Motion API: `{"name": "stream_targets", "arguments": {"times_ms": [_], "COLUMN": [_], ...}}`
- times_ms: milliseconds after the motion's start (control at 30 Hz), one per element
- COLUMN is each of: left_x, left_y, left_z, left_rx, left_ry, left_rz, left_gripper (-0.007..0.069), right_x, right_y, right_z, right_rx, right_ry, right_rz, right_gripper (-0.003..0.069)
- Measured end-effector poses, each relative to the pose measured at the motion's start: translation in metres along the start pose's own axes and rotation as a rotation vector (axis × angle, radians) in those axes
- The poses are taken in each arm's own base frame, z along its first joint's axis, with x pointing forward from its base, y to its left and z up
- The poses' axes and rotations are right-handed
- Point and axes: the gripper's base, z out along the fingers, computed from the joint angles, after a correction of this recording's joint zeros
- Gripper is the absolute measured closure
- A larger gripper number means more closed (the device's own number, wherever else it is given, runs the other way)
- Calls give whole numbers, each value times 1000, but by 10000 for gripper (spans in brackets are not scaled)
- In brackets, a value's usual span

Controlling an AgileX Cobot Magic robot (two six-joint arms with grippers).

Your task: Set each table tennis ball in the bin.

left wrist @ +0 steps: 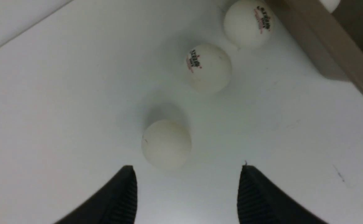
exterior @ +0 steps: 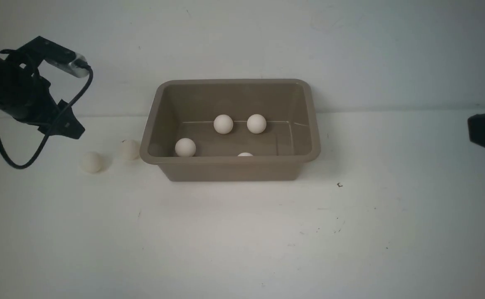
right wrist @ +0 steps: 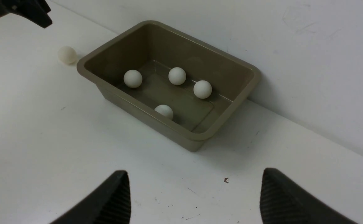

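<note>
Nearest the robot, the desk [exterior: 234, 241] is bare apart from a small dark speck [exterior: 340, 185] in front of the bin's right corner. The right gripper [right wrist: 197, 196] hangs well off to the right of the work, jaws spread and empty, and takes no part in this step. The left gripper [left wrist: 187, 193] hovers above the desk to the left of the bin, jaws parted with nothing between them. Step in hand, by my judgement: the approach to a pickup. Three table tennis balls lie on the desk outside the bin. A plain ball [left wrist: 166, 143] sits just beyond the left fingertips, somewhat off the midline between them. A printed ball [left wrist: 208, 67] lies further on, and a second printed ball [left wrist: 248, 23] lies just beside the bin's left wall. The plain ball shows in the front view. The next move calls for centring the jaws over the plain ball, descending, and closing squarely. A glancing touch would likely send it rolling, possibly into its neighbour. The bin [exterior: 230, 164] stands mid-desk, close to the back wall [exterior: 242, 37]. Four balls [exterior: 223, 123] rest apart on its floor, one half hidden behind the near side. The flared rim must be cleared on the carry. Nothing else appears to obstruct.
</note>
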Motion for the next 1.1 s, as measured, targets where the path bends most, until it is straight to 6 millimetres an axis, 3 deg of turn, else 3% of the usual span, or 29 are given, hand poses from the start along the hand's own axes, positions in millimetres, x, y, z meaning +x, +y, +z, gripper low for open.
{"name": "stream_targets", "arguments": {"times_ms": [533,1100], "left_x": [2,0], "left_y": [11,18], "left_z": [49,60], "left_rx": [58,3], "left_ry": [93,47], "left_rz": [-104,-130], "left_gripper": [195,195], "right_x": [0,-2], "right_y": [1,2], "right_z": [0,0], "right_rx": [-6,-22], "right_ry": [-5,-19], "right_rz": [7,-10], "right_gripper": [152,152]}}
